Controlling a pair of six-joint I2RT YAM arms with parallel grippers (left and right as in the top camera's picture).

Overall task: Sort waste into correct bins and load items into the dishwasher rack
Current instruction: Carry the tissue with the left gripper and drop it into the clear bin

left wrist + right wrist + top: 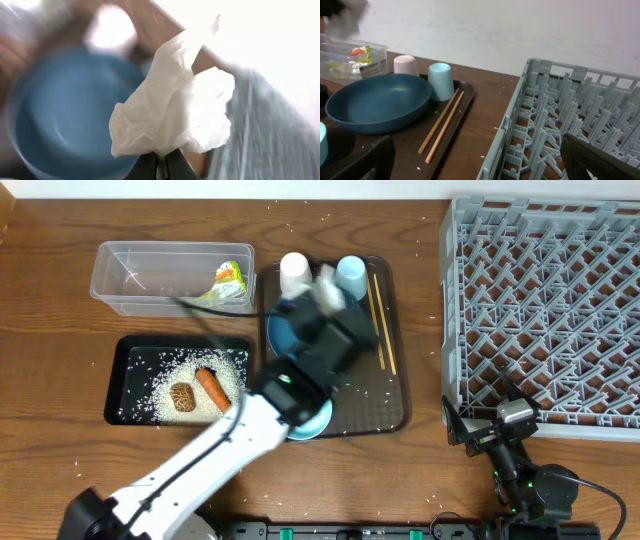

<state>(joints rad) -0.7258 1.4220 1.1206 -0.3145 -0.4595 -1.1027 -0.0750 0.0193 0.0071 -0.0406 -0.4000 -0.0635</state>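
My left gripper (160,161) is shut on the crumpled white tissue (172,110), which hangs above the dark blue plate (65,120). From overhead, the left gripper (318,298) and tissue (326,279) blur over the brown tray between the white cup (294,272) and light blue cup (351,275). The chopsticks (380,320) lie on the tray's right side. The pale bowl (318,420) peeks out under my left arm. In the clear tub (130,280) lies the snack wrapper (230,280). The black tray (125,380) holds rice, a brown lump (182,396) and the carrot (211,387). My right gripper (482,418) stands open by the rack (545,310).
The right wrist view shows the plate (377,102), both cups (441,80), the chopsticks (442,125) and the rack's near wall (520,135). Loose rice grains dot the wooden table. The brown serving tray (395,395) sits between the bins and the rack.
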